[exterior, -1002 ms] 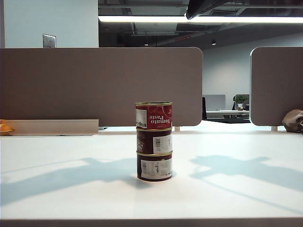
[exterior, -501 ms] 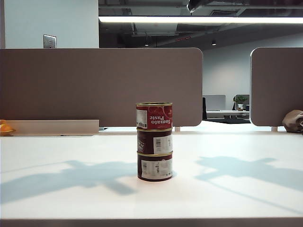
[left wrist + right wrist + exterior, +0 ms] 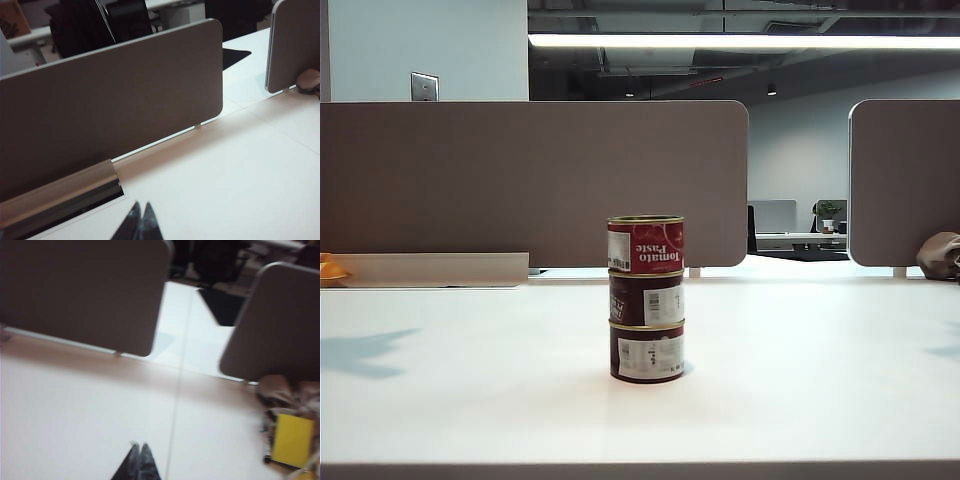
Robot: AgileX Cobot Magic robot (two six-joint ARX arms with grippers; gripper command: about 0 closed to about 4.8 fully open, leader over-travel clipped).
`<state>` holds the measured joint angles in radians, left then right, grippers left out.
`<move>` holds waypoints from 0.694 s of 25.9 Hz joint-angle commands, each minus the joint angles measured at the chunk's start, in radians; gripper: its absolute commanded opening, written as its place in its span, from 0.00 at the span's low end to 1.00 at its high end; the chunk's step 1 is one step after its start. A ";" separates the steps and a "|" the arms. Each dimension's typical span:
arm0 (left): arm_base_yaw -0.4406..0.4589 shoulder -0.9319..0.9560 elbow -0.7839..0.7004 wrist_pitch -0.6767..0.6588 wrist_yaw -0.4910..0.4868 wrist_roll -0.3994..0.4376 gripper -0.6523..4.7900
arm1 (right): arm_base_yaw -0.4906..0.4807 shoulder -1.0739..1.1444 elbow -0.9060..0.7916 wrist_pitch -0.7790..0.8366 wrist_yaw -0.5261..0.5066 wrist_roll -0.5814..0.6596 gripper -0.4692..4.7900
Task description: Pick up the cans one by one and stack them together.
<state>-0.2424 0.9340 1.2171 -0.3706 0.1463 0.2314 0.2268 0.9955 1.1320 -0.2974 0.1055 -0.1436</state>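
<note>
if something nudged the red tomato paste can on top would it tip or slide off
The red Tomato Paste can is short and squat, so it would likely slide rather than tip. It sits on a narrow gold rim, probably slick metal on metal. Being third up, a push might topple the stack of cans.

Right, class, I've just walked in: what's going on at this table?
Nothing is being handled. Three cans stand stacked mid-table: the red tomato paste can on two maroon cans. The left gripper and right gripper are both shut, empty, held above bare table away from the stack. Stacking looks finished.
</note>
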 commanded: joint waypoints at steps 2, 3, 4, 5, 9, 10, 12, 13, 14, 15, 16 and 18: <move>0.019 -0.071 0.003 0.009 0.014 -0.003 0.11 | -0.143 -0.064 0.006 0.010 -0.002 0.002 0.09; 0.019 -0.083 0.003 0.010 0.015 -0.003 0.11 | -0.164 -0.075 0.006 0.010 -0.002 0.002 0.09; 0.019 -0.093 0.003 0.012 0.015 -0.003 0.11 | -0.188 -0.084 0.006 0.010 0.000 0.002 0.09; 0.018 -0.097 0.003 0.012 0.015 -0.003 0.11 | -0.203 -0.087 0.006 0.011 0.002 0.002 0.09; 0.017 -0.096 0.003 0.004 0.008 -0.003 0.11 | -0.233 -0.086 0.006 0.009 0.005 0.002 0.09; 0.017 -0.096 0.003 0.005 0.009 -0.003 0.11 | -0.234 -0.085 0.006 0.008 0.008 0.002 0.09; 0.016 -0.092 0.000 0.003 0.018 -0.003 0.11 | -0.234 -0.083 0.006 0.007 0.008 0.002 0.09; 0.016 -0.083 0.000 0.003 0.019 -0.003 0.11 | -0.232 -0.082 0.005 0.006 0.004 0.002 0.09; 0.016 -0.082 -0.004 0.003 0.012 -0.003 0.11 | -0.230 -0.082 0.002 0.006 0.004 0.002 0.09; 0.016 -0.082 -0.011 0.004 0.011 -0.003 0.11 | -0.230 -0.086 -0.003 0.006 0.005 0.002 0.09; 0.016 -0.082 -0.023 0.009 0.012 -0.003 0.11 | -0.230 -0.092 -0.012 0.011 0.005 0.002 0.09; 0.016 -0.090 -0.057 0.011 0.013 -0.003 0.11 | -0.230 -0.114 -0.045 0.010 0.005 0.002 0.09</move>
<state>-0.2276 0.8532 1.1759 -0.3737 0.1566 0.2314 -0.0032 0.8944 1.0985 -0.2985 0.1097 -0.1440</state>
